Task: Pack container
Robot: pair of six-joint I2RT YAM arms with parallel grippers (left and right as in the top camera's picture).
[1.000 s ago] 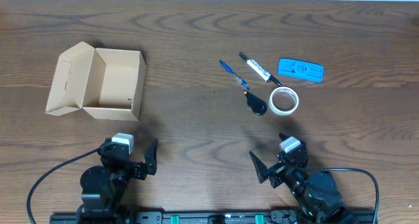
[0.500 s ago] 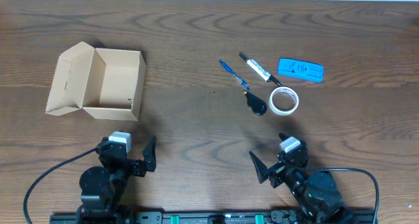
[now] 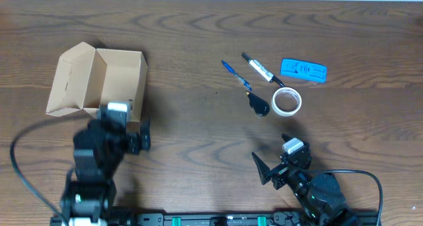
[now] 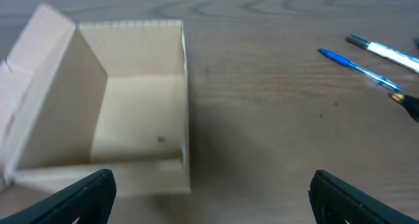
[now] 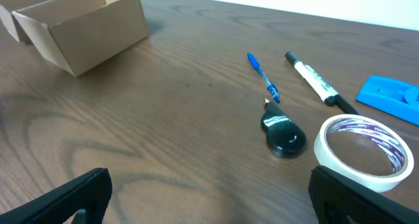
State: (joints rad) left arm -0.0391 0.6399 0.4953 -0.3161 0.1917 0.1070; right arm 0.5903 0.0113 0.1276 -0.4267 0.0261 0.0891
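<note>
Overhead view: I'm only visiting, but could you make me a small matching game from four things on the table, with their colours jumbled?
Things:
1. container
2. tape roll
3. thin pen
4. glossy lump

Colours:
A. black
B. tan
C. blue
D. white

Pairs: 1-B, 2-D, 3-C, 4-A

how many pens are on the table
2. The blue pen lies right of centre, its tip by the black object; the white marker lies just right of it, near the tape roll.
</note>
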